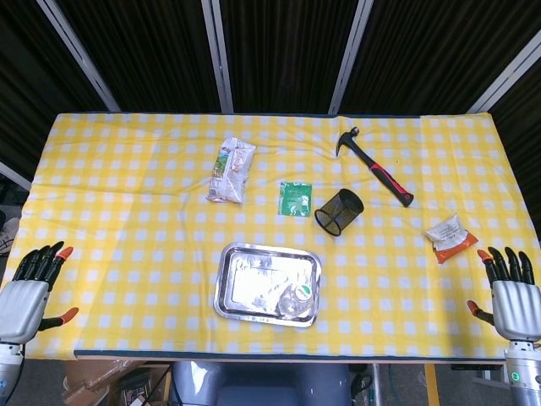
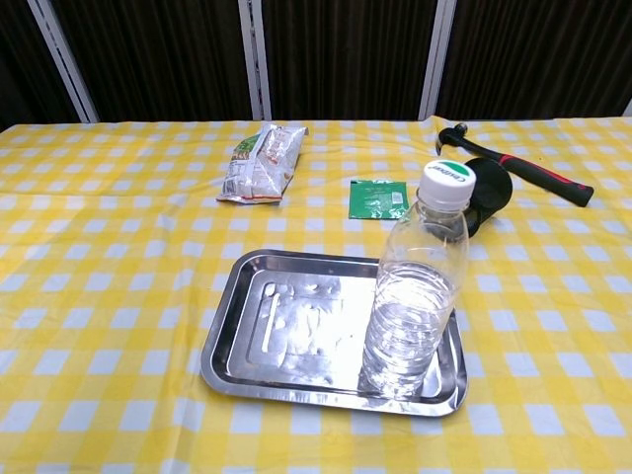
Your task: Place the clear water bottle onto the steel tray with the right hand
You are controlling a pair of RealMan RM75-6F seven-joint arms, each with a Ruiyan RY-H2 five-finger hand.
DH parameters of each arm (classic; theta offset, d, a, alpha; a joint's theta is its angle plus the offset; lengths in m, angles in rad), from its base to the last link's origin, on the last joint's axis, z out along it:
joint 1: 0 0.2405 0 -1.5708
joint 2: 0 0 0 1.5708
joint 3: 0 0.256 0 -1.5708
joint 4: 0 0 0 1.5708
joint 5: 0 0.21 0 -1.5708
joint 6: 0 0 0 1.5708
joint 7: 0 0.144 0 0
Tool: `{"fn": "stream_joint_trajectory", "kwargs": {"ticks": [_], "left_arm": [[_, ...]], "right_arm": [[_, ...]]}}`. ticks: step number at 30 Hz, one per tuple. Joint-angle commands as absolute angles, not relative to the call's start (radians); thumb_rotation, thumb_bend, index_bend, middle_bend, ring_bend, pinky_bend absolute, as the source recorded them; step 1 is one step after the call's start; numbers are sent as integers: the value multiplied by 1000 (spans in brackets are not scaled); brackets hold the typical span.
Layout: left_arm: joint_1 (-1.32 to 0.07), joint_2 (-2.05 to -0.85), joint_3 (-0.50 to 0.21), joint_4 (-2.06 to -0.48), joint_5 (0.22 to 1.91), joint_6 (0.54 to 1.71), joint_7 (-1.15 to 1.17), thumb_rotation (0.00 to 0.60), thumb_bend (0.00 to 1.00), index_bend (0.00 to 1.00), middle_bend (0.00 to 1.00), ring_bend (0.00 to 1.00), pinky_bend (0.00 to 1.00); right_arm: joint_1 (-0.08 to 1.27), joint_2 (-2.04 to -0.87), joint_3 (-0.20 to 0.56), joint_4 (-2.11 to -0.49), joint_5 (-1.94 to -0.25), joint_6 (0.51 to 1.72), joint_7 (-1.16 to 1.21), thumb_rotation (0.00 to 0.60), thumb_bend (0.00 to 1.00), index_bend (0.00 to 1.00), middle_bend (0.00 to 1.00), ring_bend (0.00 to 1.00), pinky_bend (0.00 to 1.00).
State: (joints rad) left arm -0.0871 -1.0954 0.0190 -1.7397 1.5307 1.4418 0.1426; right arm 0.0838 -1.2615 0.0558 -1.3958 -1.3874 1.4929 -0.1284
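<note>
While the clear water bottle (image 2: 415, 296) is standing upright on the steel tray (image 2: 247, 336), both hands are holding nothing. The right hand (image 1: 512, 298) and left hand (image 1: 27, 292) (fingers spread) are showing only in the head view, partly cut off.

Behind the bottle (image 2: 415, 286), partly hidden in chest view: mesh cup (image 2: 486, 193). Cut off at the frame bottom in head view: both arms below left robot hand (image 1: 25, 296) and right robot hand (image 1: 511, 300). Too small to read: packet (image 1: 296, 199) print.
</note>
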Motion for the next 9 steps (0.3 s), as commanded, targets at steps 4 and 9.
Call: {"fn": "stream_joint_trajectory", "kwargs": {"ticks": [4, 9], "left_arm": [[-97, -1102, 16, -1730, 1517, 1419, 148, 600, 168, 61, 0, 0, 0], [-97, -1101, 17, -1733, 1516, 1418, 151, 600, 168, 62, 0, 0, 0]], "right_arm": [[71, -1247, 53, -1435, -1398, 1495, -143, 600, 217, 154, 109, 0, 0], [72, -1233, 46, -1463, -1397, 1469, -160, 600, 216, 154, 109, 0, 0]]}}
